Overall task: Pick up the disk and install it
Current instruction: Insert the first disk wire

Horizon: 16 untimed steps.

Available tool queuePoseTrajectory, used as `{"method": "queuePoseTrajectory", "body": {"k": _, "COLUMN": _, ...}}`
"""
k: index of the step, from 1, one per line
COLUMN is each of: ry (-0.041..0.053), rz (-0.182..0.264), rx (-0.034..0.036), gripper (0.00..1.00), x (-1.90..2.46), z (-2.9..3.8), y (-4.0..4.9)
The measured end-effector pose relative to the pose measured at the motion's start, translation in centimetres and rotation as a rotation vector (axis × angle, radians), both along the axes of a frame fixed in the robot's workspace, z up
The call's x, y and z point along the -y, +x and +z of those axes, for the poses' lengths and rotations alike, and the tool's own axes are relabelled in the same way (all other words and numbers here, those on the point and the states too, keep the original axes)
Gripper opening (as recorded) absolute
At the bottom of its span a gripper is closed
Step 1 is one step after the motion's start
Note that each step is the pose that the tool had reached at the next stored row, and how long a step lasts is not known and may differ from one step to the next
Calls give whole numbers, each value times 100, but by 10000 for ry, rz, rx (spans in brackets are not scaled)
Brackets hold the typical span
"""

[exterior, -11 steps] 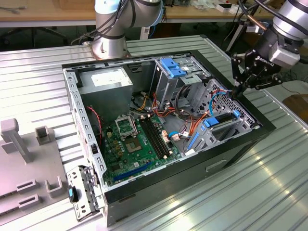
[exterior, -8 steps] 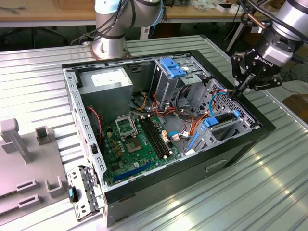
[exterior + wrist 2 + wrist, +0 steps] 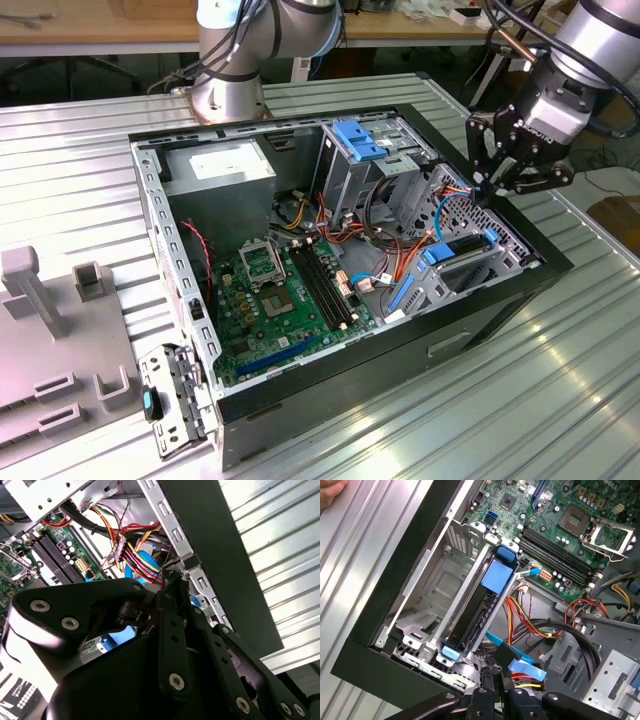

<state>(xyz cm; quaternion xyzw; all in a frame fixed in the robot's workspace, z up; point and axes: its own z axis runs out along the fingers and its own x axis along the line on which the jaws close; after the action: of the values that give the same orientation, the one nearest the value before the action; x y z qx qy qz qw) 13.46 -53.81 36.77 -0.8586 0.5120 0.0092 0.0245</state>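
The disk [image 3: 481, 611] stands on edge in the metal bay at the front corner of the open computer case [image 3: 520, 285], its blue carrier rail [image 3: 497, 575] along the top. In the exterior view the disk [image 3: 452, 256] lies low at the case's right side. My gripper [image 3: 487, 192] hovers above and just behind that bay, over the case's right wall, with a cable in it. Its black fingers [image 3: 170, 587] are closed on the cable, and the gripper [image 3: 496, 672] hangs over the blue-tipped cables next to the bay.
Bundled red, yellow and black cables [image 3: 540, 625] run beside the bay. A blue caddy [image 3: 358, 140] tops the drive cage, and a grey power supply [image 3: 220, 165] sits at the back left. The motherboard [image 3: 280, 290] covers the floor. Grey fixtures [image 3: 60, 330] stand on the ribbed table.
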Motion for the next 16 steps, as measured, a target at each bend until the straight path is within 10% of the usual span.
{"method": "queuePoseTrajectory", "body": {"k": 16, "ry": -9, "rz": -1466, "rx": 13, "gripper": 18, "x": 6, "z": -24, "y": -32}}
